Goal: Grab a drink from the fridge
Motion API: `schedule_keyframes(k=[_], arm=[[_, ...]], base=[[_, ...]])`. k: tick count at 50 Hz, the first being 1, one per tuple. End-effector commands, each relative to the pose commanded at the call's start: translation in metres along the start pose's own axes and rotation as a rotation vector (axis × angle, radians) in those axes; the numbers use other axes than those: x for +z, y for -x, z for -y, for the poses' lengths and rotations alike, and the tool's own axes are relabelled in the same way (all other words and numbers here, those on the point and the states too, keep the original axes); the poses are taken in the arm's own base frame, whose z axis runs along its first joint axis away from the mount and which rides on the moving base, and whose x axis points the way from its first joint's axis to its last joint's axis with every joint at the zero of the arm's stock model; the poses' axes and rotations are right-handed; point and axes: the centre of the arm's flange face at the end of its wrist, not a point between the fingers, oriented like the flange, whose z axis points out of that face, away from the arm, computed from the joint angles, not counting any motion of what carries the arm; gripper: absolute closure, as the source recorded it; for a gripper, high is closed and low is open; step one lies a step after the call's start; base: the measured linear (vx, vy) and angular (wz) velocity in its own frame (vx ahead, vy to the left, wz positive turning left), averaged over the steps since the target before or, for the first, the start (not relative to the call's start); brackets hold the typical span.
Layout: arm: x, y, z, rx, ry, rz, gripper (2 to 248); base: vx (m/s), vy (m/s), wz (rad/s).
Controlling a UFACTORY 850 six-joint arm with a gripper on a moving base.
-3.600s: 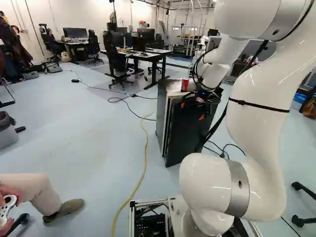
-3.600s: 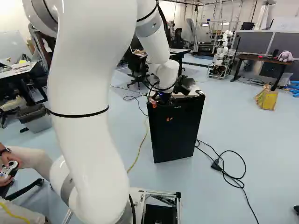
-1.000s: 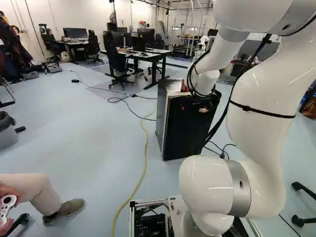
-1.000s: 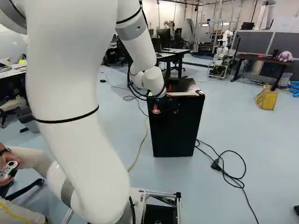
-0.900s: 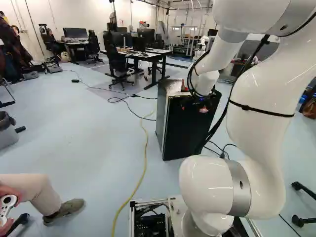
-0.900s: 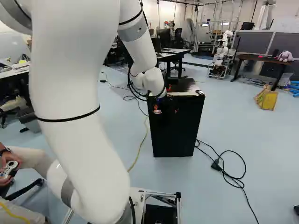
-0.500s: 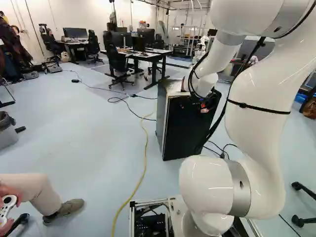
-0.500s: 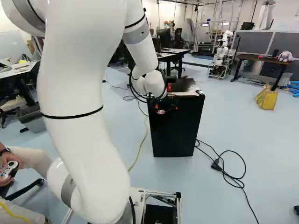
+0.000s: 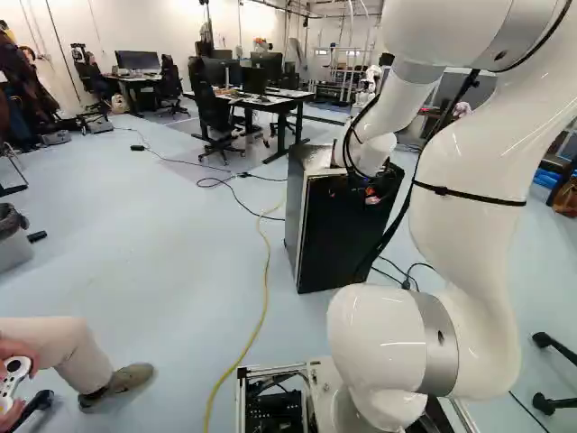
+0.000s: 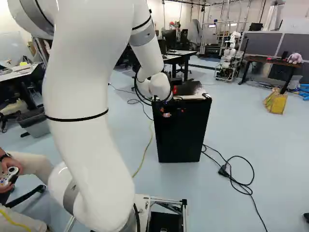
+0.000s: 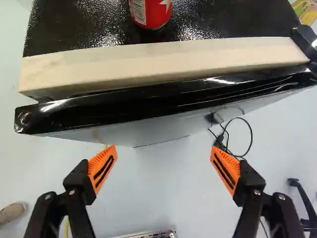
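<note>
The black fridge (image 10: 181, 137) stands upright, and its door (image 9: 343, 239) looks closed against the body. In the right base view my gripper (image 10: 174, 112) is at the upper front of that door. Seen from the wrist, the gripper (image 11: 163, 166) is open, its orange pads (image 11: 103, 169) wide apart with nothing between them. Ahead of the fingers run the door's glossy top edge (image 11: 163, 99) and a pale strip (image 11: 163, 62) behind it. A red can (image 11: 151, 12) stands on the fridge's black top (image 11: 94, 25), beyond the strip. The fridge's inside is hidden.
A yellow cable (image 9: 263, 298) lies on the floor left of the fridge, and a black cable with a plug (image 10: 223, 170) right of it. Another robot (image 10: 228, 58) stands at the back. Desks with chairs (image 9: 214, 113) are farther off. A seated person's leg is near the base's left.
The fridge door stood slightly ajar several seconds ago and now sits against the body. Over the last second my arm has shifted slightly and the gripper has turned a little in front of the door.
</note>
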Motion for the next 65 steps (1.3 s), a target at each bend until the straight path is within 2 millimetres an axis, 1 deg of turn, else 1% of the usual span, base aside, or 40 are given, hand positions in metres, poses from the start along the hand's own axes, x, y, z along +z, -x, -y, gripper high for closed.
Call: schedule_keyframes(k=[65], arm=[[0.020,-0.026,0.004,-0.013,-0.006,-0.019,3]], base=[[0.000,0.000,0.000]])
